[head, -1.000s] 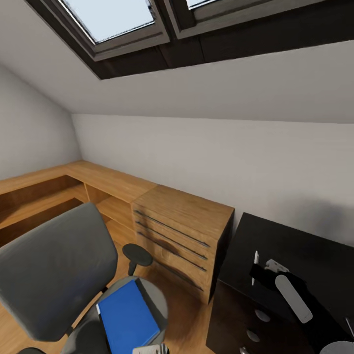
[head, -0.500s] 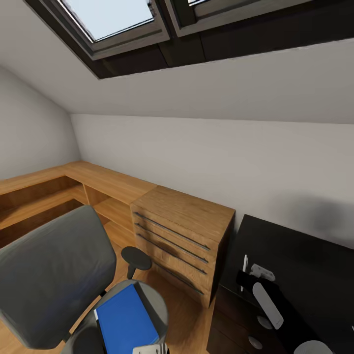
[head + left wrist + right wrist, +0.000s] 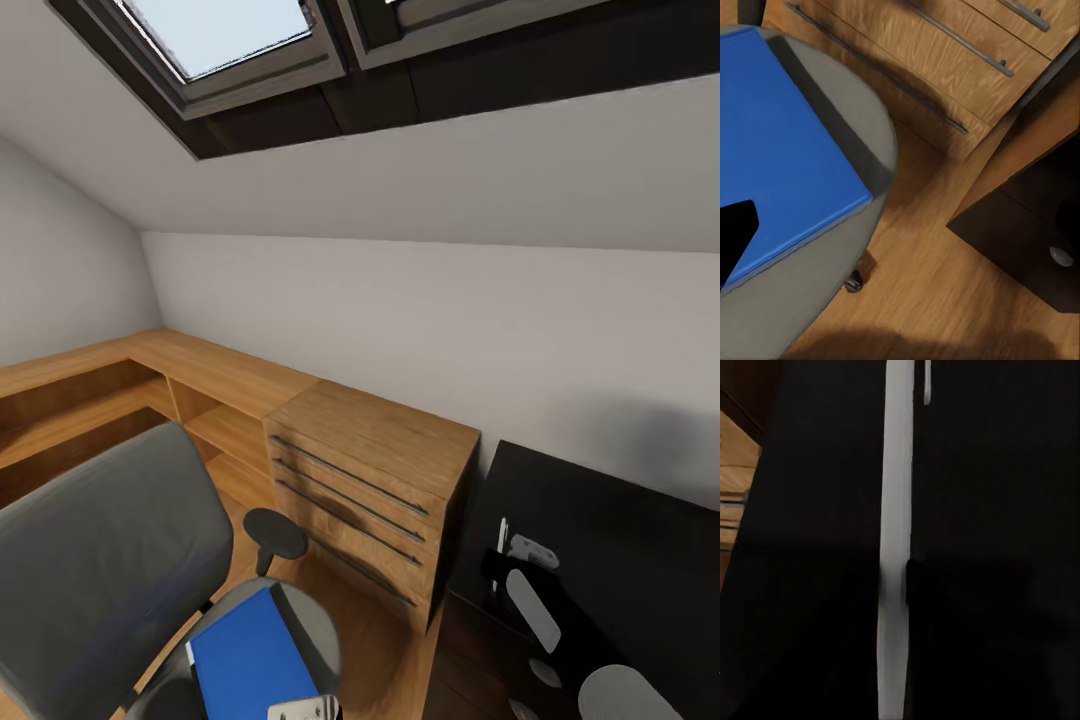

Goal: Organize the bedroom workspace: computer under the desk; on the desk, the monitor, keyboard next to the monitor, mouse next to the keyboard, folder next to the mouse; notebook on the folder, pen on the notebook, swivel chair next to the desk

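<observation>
mostly flat glossy blue folder (image 3: 252, 660), grey padded swivel chair (image 3: 110, 560), matte black desk (image 3: 620, 520)

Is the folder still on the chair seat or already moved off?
On the seat: the blue folder lies flat on the swivel chair cushion, closed.

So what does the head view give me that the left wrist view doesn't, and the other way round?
The head view adds the skylight, the swivel chair with its tall back and round armrest, and the black top of the desk. The left wrist view adds a castor under the seat. Both show the blue folder lying on the seat, the wooden drawer unit with bar handles, and the wood floor.
</observation>
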Controlling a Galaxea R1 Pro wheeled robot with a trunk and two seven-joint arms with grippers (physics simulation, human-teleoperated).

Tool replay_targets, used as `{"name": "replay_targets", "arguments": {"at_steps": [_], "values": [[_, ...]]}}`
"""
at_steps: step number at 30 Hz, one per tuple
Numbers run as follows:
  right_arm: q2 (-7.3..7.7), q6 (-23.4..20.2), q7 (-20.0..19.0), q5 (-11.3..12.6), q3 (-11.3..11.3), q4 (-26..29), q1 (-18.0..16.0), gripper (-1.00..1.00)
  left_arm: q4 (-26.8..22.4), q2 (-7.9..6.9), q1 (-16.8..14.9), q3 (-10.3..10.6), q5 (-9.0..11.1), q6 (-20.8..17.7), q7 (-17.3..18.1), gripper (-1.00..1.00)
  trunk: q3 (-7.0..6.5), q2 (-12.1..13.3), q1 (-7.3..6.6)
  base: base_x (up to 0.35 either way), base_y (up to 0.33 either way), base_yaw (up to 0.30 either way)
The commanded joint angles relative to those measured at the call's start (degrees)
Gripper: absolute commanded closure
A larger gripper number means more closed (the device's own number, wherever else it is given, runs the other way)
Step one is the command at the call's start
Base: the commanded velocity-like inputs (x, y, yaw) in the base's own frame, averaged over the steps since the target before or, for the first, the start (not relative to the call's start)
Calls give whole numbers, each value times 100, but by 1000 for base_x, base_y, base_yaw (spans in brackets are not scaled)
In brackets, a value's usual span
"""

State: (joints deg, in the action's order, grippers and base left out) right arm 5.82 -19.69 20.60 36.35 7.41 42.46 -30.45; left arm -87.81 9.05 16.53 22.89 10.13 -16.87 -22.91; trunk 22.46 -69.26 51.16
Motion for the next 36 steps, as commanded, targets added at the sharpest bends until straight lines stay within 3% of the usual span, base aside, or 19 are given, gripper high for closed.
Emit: {"name": "replay_targets", "arguments": {"at_steps": [1, 6, 7, 13, 22, 23, 25, 31, 36], "values": [[10, -9, 44, 57, 33, 10, -3, 100, -11, 0, -1, 6, 49, -17, -38, -100, 6, -4, 2, 130, 0, 0], [16, -11, 48, 60, 33, 8, -4, 100, -16, 0, -1, 5, 51, -18, -38, -100, 6, -4, 2, 31, 0, 0], [16, -13, 49, 62, 31, 8, -4, -100, -17, 0, -1, 5, 51, -18, -38, -100, 6, -4, 2, 5, 0, 0], [28, -20, 44, 80, 7, 8, -4, -100, -18, 0, -1, 5, 51, -18, -38, -100, 6, -4, 2, 0, 0, 0], [43, -18, 17, 98, -42, 118, -4, -100, -20, -9, -1, 5, 51, -18, -109, -100, -156, 357, -195, 0, 0, 0], [46, -23, 16, 102, -74, 232, -3, -100, -19, -7, -1, 5, 49, -18, -112, -100, -174, 397, -217, 0, 0, 0], [55, -58, 40, 107, -143, 1100, 40, -100, -23, -8, -1, 10, 50, -18, -216, -100, -210, 477, -261, 0, 0, 0], [31, -77, 59, 248, -176, 2331, 365, -100, -31, -7, -1, 7, 51, -18, -344, -100, -318, 718, -393, 0, 0, 0], [21, -72, 143, 490, -171, 2526, 420, -100, -45, -13, -1, -44, 57, -11, -361, -100, -371, 838, -459, 0, 0, 41]]}}
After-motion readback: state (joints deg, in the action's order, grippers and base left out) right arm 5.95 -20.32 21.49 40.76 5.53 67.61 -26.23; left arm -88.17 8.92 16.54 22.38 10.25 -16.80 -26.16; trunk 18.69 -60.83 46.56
